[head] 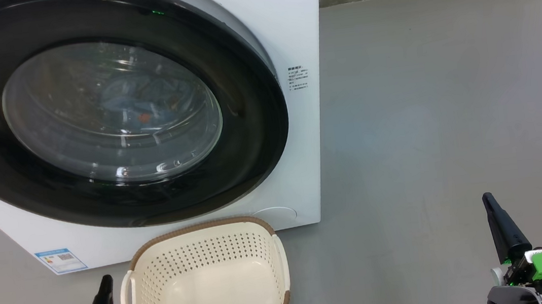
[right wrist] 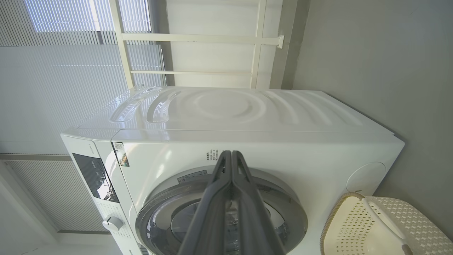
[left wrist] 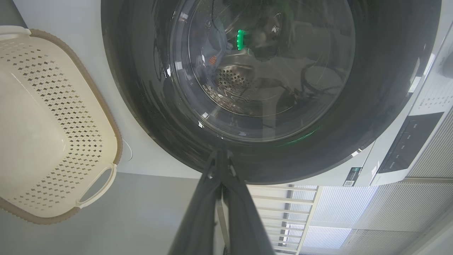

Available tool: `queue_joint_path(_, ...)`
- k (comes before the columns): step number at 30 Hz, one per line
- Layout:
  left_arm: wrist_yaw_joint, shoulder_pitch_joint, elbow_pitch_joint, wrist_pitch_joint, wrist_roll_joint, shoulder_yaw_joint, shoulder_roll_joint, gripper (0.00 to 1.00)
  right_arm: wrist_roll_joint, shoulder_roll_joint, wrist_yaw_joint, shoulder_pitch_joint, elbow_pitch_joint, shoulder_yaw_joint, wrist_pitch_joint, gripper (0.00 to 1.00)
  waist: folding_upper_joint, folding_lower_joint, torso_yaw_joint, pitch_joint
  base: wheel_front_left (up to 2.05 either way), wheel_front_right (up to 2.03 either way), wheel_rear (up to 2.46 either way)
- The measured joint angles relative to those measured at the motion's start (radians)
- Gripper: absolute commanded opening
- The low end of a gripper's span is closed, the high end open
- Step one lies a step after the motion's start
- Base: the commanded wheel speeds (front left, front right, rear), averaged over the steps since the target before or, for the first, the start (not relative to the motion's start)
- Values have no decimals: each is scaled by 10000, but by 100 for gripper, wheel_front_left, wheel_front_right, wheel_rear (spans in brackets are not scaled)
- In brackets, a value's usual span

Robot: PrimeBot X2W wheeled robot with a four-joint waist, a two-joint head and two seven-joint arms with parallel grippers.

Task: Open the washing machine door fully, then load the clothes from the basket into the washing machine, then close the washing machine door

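head view; a big white boxy front-loading washing machine (head: 297, 42) fills the frame from nine to twelve o'clock, standing on a plain grey floor (head: 426, 129); its large round door (head: 249, 139), a wide glossy black rim around a bulging clear glass bowl, appears shut flush against the front; through the glass, light-blue fabric clothes (head: 135, 103) with an orange spot lie inside the drum, blurred by reflections; at six o'clock, just in front of the machine, sits a small cream-white perforated plastic basket (head: 201, 257) with a brown woven-look rim, and nothing lies in it; the left pincer (head: 106, 282) rests at seven o'clock just beside the basket, its two dark fingers pressed together and holding nothing; the right pincer (head: 490, 203) rests at four o'clock, well apart from the basket, likewise closed and empty; judging from this, opening, loading and closing all look done, and nothing of the task seems left beyond perhaps checking that the door has latched.
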Motion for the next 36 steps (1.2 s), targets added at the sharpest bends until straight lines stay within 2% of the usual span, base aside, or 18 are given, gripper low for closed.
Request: queue_joint_path(36, 0, 0, 0, 0, 0, 0, 0, 0, 0, 0, 0, 0, 0, 0, 0, 0, 0, 0, 0, 0, 0, 0, 0)
